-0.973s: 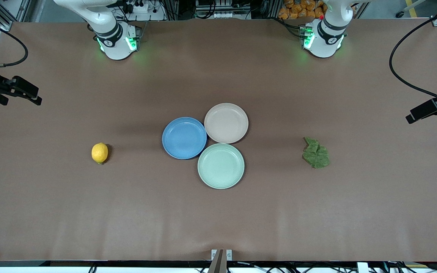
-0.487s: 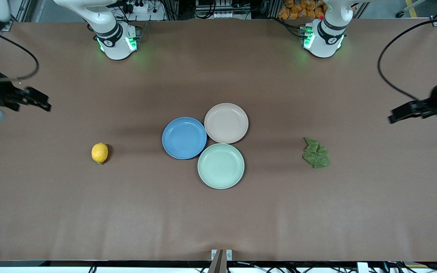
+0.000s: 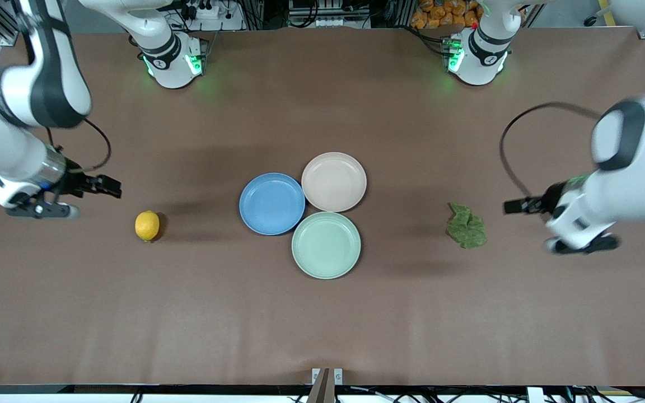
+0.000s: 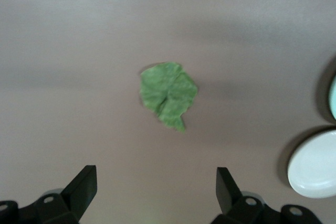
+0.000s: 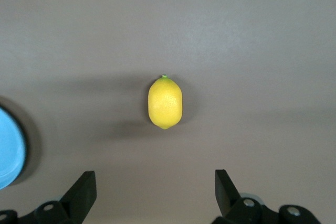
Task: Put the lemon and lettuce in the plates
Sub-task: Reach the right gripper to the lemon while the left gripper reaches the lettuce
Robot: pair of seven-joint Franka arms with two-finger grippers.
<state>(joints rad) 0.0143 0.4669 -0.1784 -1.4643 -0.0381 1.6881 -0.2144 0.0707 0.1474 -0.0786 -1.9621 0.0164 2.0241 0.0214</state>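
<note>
My right gripper [image 5: 152,195] hangs above the bare tabletop [image 3: 322,324] at the right arm's end, its fingers [image 5: 84,187] spread wide and holding nothing. In the front view the lemon [image 3: 147,225] lies on the tabletop at about four o'clock from this gripper [image 3: 111,187], apart from it; in the right wrist view the lemon [image 5: 165,103] shows centred between the fingers, its nub end pointing away from them.

My left gripper [image 4: 156,190] hangs above the tabletop at the left arm's end, fingers [image 4: 84,184] likewise wide and empty. The lettuce [image 3: 467,226] lies flat on the tabletop at about eight o'clock from this gripper [image 3: 515,206] in the front view, near it but untouched; the left wrist view shows the lettuce [image 4: 168,94] between the fingers' lines.

Three plates cluster at mid-table, rims touching or nearly so: the blue plate [image 3: 272,203], the beige-pink plate [image 3: 333,182] at its two o'clock, and the mint-green plate [image 3: 326,244], nearest the front camera. All three are empty. The lemon lies well apart from the blue plate, at its nine o'clock; the lettuce lies well apart from the mint-green plate, at its three o'clock.
</note>
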